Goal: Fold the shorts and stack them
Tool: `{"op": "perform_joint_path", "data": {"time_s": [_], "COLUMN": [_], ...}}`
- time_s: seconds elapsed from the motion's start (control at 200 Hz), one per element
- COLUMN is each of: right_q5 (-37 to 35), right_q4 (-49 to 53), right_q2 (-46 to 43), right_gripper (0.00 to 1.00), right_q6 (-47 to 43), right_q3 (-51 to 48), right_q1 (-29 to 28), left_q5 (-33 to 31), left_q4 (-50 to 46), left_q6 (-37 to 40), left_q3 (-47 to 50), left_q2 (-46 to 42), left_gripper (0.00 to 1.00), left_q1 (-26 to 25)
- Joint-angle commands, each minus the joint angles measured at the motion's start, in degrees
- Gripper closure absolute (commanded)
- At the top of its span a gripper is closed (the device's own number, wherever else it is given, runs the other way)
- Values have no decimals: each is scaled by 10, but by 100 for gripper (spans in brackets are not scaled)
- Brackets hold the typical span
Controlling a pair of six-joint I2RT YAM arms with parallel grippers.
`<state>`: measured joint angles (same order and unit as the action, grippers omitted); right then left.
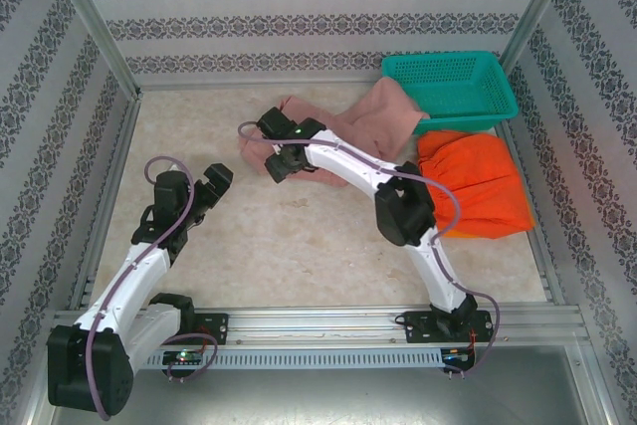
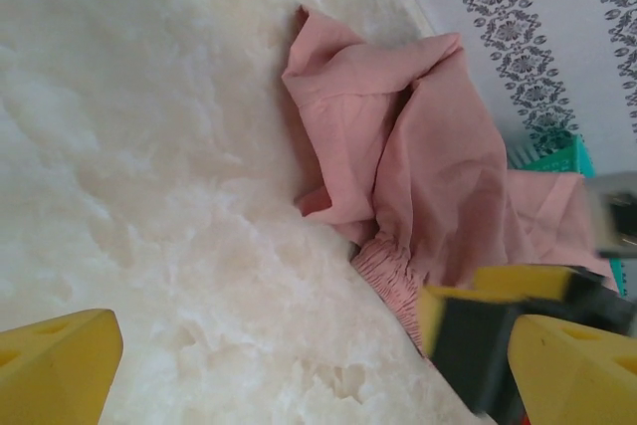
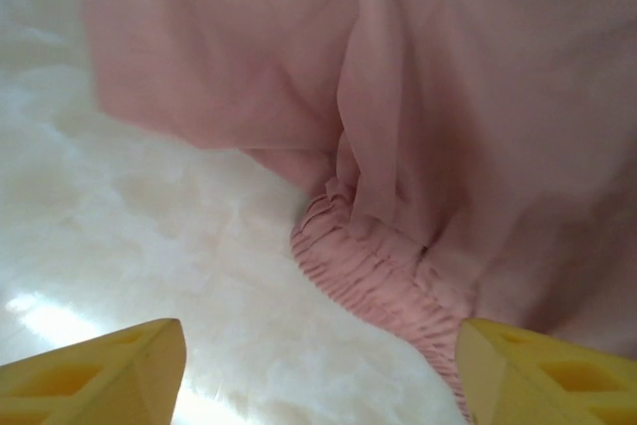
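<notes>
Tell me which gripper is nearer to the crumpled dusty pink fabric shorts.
Right. The right gripper hangs open directly over the gathered waist of the dusty pink shorts. The left gripper, also open, is apart from them, over the bare table on their near-left.

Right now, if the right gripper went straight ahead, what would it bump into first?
Probably the pink shorts: their gathered waistband lies just ahead of the open right gripper, though depth is hard to judge.

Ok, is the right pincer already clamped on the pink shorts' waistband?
No: the right pincer has its yellow fingers spread wide apart, with the gathered waistband of the pink shorts lying loose between them.
</notes>
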<state>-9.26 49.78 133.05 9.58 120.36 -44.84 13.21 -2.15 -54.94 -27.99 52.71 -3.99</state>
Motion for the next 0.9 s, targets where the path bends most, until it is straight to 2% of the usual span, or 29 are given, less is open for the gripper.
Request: {"op": "perform_joint_path", "data": {"time_s": [0.0, 0.22, 0.35, 0.49, 0.545, 0.624, 0.749, 0.894], "right_q5": [-19, -14, -8, -3, -6, -10, -18, -25], "right_q4": [21, 32, 31, 40, 43, 44, 49, 56], "right_q2": [34, 106, 128, 150, 155, 153, 127, 53], "right_gripper": [33, 41, 48, 51, 58, 78, 99, 100], "right_q6": [51, 101, 117, 120, 121, 122, 106, 61], "right_q3": [45, 102, 110, 124, 126, 127, 136, 168], "right_q1": [0, 12, 21, 22, 22, 23, 26, 33], "left_q5": [26, 32, 33, 34, 34, 37, 47, 51], "left_q4": [24, 39, 41, 47, 52, 64, 71, 80], "left_q6": [-15, -20, -20, -22, -23, -22, -16, -12], "left_q3": [10, 21, 23, 27, 28, 27, 13, 3], "left_q2": [-9, -3, -4, -3, -1, 8, 25, 33], "left_gripper": [0, 1, 0, 0, 0, 1, 2, 7], "left_q1": [7, 9, 10, 11, 11, 11, 12, 13]}}
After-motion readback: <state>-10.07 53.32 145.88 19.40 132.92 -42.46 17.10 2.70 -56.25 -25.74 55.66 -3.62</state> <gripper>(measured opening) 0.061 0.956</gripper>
